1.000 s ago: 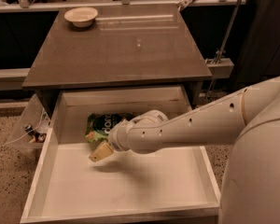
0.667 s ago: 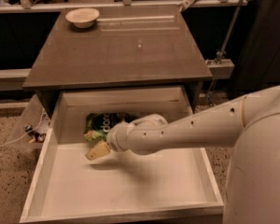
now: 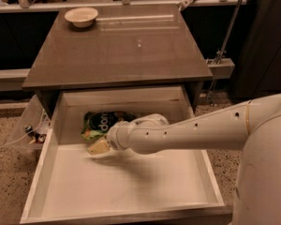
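My white arm reaches from the right into an open white drawer (image 3: pixel 131 182). The gripper (image 3: pixel 97 147) hangs low over the drawer's left middle, its beige tip just in front of a green and black snack bag (image 3: pixel 101 122). The bag lies flat at the back left of the drawer, partly hidden behind my wrist. The gripper is nearest to the bag's front edge; whether it touches the bag cannot be told.
The drawer belongs to a brown cabinet with a flat top (image 3: pixel 122 46). A pale bowl (image 3: pixel 81 16) stands at the top's far left corner. Cables and small parts (image 3: pixel 33 132) lie left of the drawer. Speckled floor surrounds the cabinet.
The gripper has shifted slightly left and a little toward the front edge of the bag. The bag has moved slightly left and back.
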`<action>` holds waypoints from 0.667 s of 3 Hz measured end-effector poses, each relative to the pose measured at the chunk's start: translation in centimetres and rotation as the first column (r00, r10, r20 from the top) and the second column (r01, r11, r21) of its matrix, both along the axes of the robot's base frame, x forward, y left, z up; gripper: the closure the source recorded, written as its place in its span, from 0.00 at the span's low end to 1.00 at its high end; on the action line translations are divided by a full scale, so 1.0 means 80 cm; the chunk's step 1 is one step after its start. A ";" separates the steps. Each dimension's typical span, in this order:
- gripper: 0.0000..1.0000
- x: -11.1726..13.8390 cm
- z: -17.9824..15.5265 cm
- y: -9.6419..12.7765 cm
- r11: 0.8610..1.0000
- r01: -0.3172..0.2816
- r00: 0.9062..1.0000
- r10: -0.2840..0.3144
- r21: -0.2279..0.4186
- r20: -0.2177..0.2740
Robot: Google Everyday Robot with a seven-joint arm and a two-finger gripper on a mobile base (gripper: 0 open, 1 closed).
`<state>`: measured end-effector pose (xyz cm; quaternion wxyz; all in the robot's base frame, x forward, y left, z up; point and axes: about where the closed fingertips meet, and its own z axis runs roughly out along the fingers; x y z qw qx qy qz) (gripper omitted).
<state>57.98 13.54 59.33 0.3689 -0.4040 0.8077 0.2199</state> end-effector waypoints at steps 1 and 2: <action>0.42 0.001 0.007 0.000 1.000 -0.007 1.000 0.007 -0.004 0.003; 0.65 0.001 0.014 0.000 1.000 -0.007 1.000 0.007 -0.004 0.003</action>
